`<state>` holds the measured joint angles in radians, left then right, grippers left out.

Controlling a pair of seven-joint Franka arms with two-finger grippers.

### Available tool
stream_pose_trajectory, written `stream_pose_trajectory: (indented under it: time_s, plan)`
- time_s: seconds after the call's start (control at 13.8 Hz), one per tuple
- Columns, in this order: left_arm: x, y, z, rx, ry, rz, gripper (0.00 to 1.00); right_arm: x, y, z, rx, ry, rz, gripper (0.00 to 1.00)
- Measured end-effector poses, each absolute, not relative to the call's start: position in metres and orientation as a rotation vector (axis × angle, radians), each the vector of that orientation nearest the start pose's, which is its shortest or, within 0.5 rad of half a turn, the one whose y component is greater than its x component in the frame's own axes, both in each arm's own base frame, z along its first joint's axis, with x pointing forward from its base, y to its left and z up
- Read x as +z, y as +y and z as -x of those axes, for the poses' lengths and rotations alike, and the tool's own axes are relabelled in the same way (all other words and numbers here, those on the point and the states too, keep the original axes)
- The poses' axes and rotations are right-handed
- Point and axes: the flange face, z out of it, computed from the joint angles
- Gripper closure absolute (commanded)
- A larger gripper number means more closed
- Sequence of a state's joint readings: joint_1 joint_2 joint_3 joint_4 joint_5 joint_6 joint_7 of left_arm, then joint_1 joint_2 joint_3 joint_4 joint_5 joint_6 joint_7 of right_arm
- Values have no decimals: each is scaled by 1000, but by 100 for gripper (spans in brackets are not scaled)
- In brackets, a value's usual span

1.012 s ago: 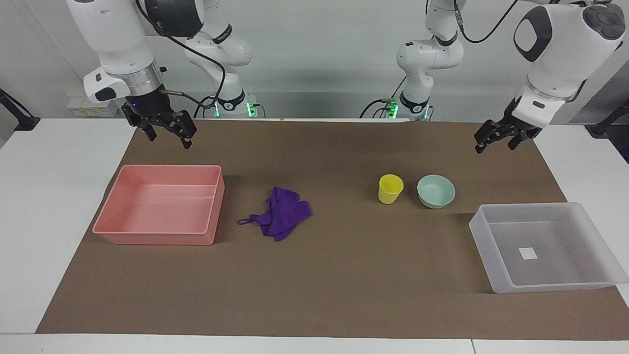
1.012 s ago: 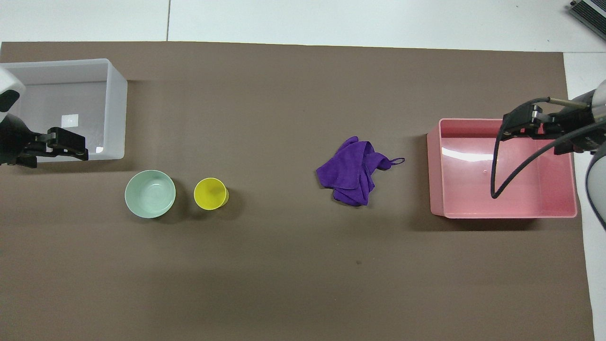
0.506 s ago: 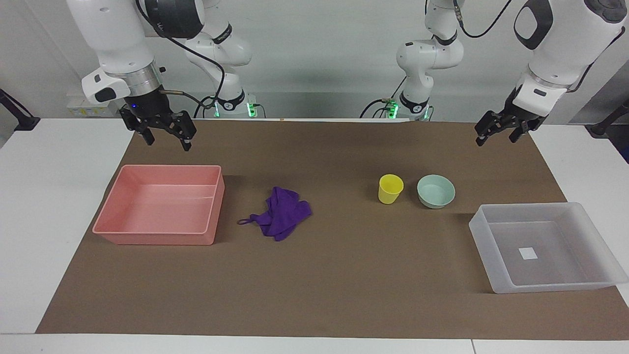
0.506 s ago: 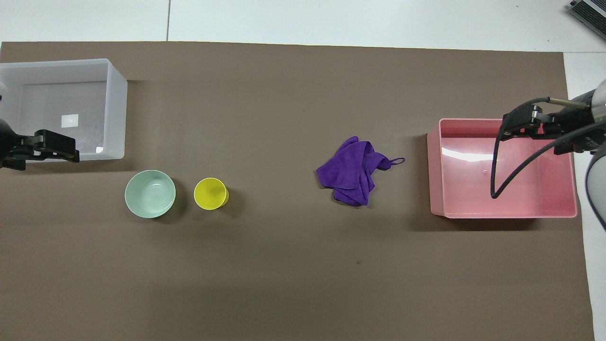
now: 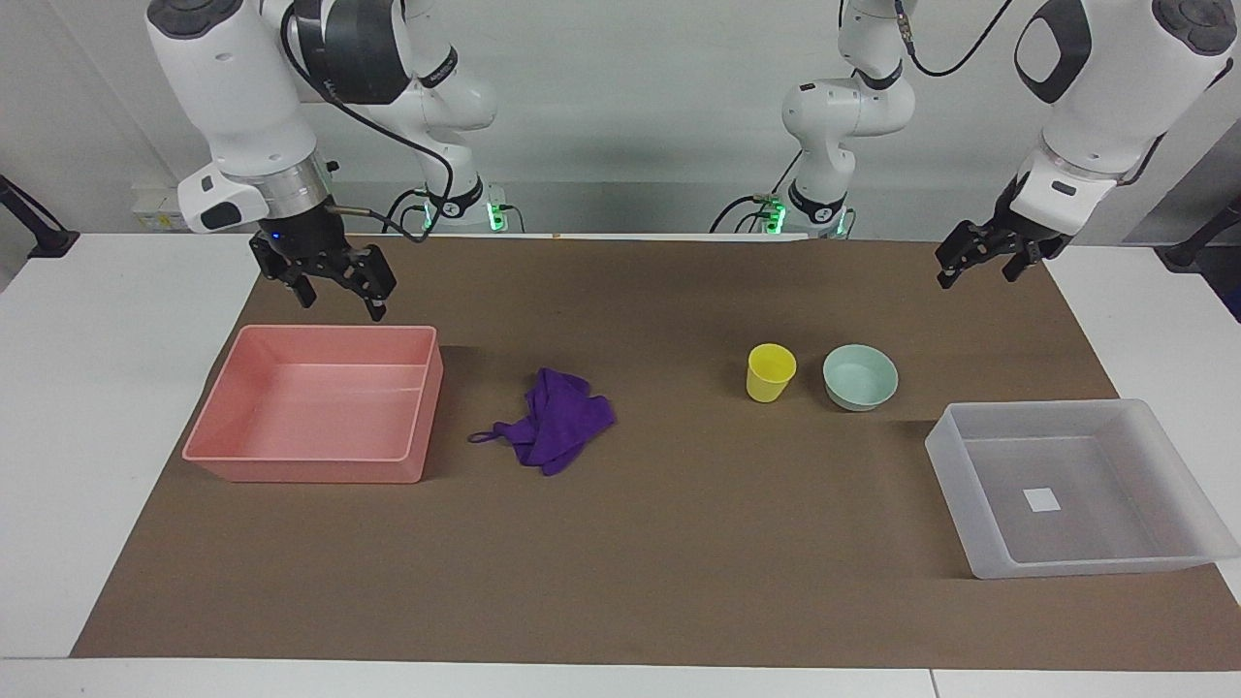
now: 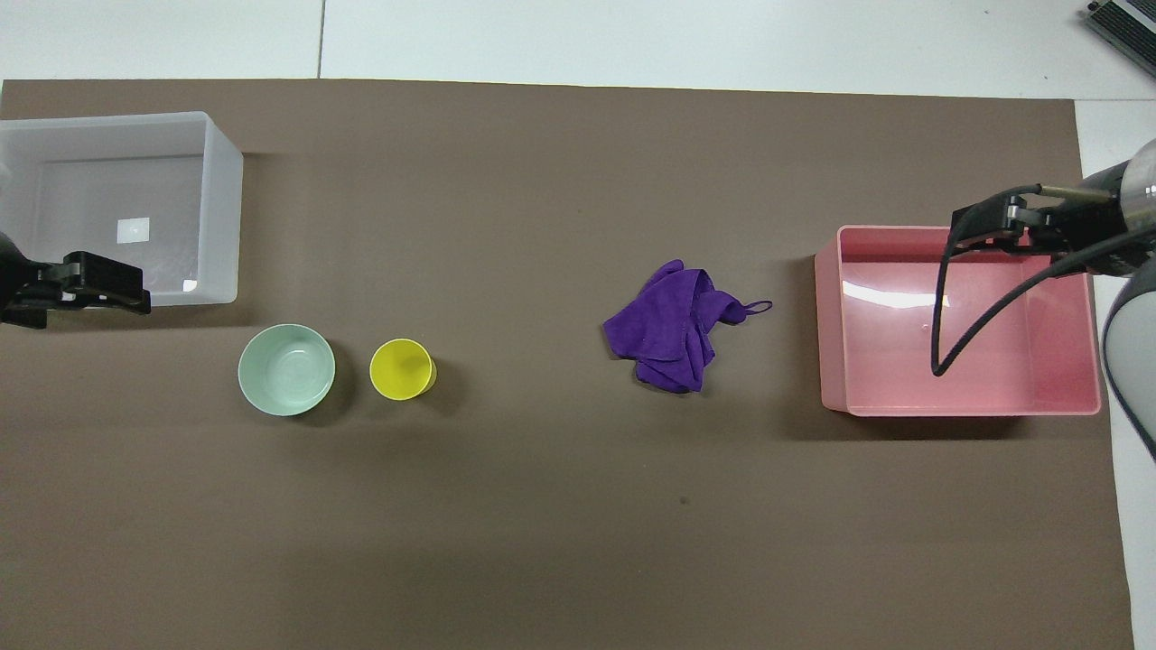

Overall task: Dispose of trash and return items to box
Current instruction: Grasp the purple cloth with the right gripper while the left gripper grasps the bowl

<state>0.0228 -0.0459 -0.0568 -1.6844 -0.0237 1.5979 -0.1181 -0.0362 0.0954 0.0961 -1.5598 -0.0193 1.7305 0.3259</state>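
Brown mat (image 5: 679,562) covers the counter (image 5: 107,407). Purple rag (image 5: 557,422) lies crumpled on the mat, loop pointing toward the pink tray (image 5: 315,470), just beside it but not touching. Yellow cup (image 5: 771,372) stands upright next to the green bowl (image 5: 860,376), apart from each other, both nearer the robots than the frosted box (image 5: 970,543) at the left arm's end. Box and pink tray hold nothing. Right hand (image 5: 339,291) hangs raised at the pink tray, fingers spread wide, holding nothing. Left hand (image 5: 974,257) hangs by the frosted box, fingers wide, holding nothing.
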Motion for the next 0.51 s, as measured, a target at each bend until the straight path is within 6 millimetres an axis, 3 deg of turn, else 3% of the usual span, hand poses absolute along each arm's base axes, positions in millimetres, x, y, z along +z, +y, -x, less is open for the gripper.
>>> stream_pose_trajectory:
  time_s: [0.22, 0.51]
  plan:
    - [597, -21, -540, 71, -137, 3156, 0, 557, 56, -609, -129, 490, 3085, 0]
    - [588, -23, -544, 97, -131, 3155, 0, 488, 76, -621, -170, 593, 3045, 0]
